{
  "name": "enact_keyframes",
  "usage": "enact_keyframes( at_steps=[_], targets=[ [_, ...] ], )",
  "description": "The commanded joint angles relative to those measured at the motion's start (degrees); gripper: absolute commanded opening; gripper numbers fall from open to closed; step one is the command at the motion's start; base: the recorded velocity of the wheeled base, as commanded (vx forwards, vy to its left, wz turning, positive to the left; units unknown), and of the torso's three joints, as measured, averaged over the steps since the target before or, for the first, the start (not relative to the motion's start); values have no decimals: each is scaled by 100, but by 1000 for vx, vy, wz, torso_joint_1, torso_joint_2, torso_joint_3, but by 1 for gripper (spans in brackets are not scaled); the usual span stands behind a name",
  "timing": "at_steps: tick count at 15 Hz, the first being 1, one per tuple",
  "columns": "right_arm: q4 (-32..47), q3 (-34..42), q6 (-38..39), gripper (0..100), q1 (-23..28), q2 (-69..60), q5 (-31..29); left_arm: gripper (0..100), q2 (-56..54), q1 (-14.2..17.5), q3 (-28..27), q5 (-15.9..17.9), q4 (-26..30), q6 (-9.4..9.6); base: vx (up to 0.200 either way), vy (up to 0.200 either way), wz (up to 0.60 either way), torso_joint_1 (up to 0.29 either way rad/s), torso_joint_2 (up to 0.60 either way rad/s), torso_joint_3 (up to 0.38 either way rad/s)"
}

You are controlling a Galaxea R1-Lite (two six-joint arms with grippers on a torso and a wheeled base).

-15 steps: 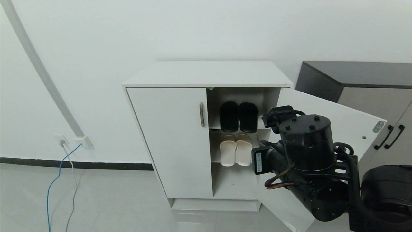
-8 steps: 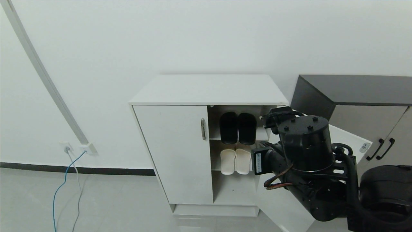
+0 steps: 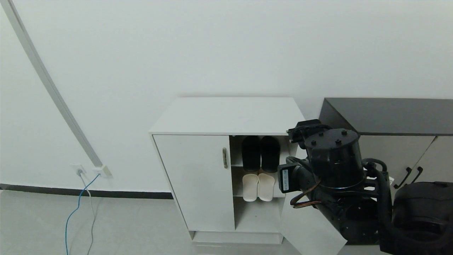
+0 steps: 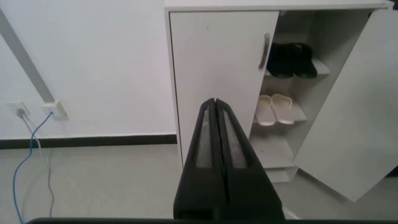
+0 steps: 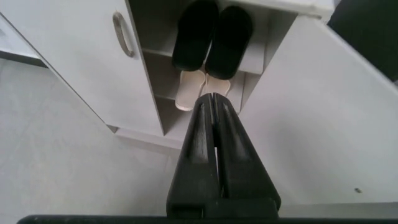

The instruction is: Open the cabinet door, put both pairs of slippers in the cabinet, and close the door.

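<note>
The white cabinet [image 3: 230, 117] stands against the wall, its left door [image 3: 198, 180] shut and its right door [image 3: 308, 230] swung open. The black slippers [image 3: 260, 154] lie on the upper shelf and the white slippers [image 3: 258, 182] on the shelf below. My right arm [image 3: 332, 166] hangs in front of the open door. The right gripper [image 5: 213, 96] is shut on nothing and points at the white slippers [image 5: 202, 87], below the black slippers [image 5: 211, 37]. My left gripper [image 4: 215, 101], also shut and empty, faces the closed left door [image 4: 217, 62], well back from it.
A dark grey cabinet [image 3: 389, 117] stands directly right of the white one, behind the open door. Wall sockets [image 3: 92, 171] with a blue and a white cable trailing to the floor are at the left. Bare grey floor [image 3: 124, 226] lies in front.
The whole head view has shifted: the cabinet now looks smaller and lower, so the camera has risen. The slippers lie as before and both grippers stay shut.
</note>
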State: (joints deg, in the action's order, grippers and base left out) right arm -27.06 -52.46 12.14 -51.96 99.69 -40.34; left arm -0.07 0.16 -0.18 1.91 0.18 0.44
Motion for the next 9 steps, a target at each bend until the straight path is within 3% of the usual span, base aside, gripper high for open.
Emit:
enact_keyframes(
  at_steps=[1,4,9],
  targets=[
    [-1,7,-1,0,1,6,0,0,7,2,1,2,-1,0,0,0,0,261,-603,-339],
    [-1,7,-1,0,1,-55,0,0,7,2,1,2,-1,0,0,0,0,230,-530,-285],
    [-1,78,-28,0,10,-64,114,0,7,2,1,2,-1,0,0,0,0,18,-39,-24]
  ],
)
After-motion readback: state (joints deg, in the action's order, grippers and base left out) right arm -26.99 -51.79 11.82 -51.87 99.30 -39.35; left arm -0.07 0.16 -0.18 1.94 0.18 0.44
